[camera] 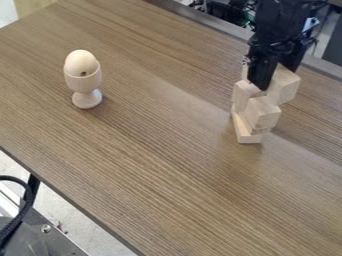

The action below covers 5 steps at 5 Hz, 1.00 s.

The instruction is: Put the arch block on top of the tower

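Note:
My gripper (264, 75) hangs down at the upper right, right at the top of a small tower of pale wooden blocks (262, 114). A light block piece (284, 85) shows to the right of the gripper's lower end, and another piece (244, 94) shows to its left. Whether these two are parts of the arch block or separate blocks I cannot tell, as the gripper covers the middle. Lower down, a long thin block (248, 137) stands at the tower's foot on the brown table (167, 150).
A wooden egg (81, 62) sits in a wooden egg cup (86, 90) at the upper left of the table. The table's front edge runs slantwise across the lower left, with a black cable (25, 207) beyond it.

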Tool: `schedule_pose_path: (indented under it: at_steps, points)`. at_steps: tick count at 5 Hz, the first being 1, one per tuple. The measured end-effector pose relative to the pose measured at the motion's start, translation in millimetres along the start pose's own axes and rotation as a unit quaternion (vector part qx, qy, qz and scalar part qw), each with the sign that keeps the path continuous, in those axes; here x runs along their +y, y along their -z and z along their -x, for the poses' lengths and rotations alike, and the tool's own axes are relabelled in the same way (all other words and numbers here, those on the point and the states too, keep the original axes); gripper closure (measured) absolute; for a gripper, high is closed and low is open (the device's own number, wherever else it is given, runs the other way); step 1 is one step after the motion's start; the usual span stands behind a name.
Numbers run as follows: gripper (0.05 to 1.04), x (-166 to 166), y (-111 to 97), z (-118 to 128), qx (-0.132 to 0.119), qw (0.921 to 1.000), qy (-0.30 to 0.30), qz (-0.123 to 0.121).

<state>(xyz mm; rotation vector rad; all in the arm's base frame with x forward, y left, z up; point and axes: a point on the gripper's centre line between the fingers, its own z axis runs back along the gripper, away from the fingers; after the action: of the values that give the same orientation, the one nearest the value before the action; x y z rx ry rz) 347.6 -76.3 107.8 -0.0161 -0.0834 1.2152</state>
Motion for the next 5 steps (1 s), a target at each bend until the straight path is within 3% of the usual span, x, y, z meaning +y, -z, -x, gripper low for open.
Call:
schedule_pose_path:
  at_steps: [5]
  points:
    - [0.501,-0.8,11.2,-8.3,-0.007,0.9998,0.008,0.020]
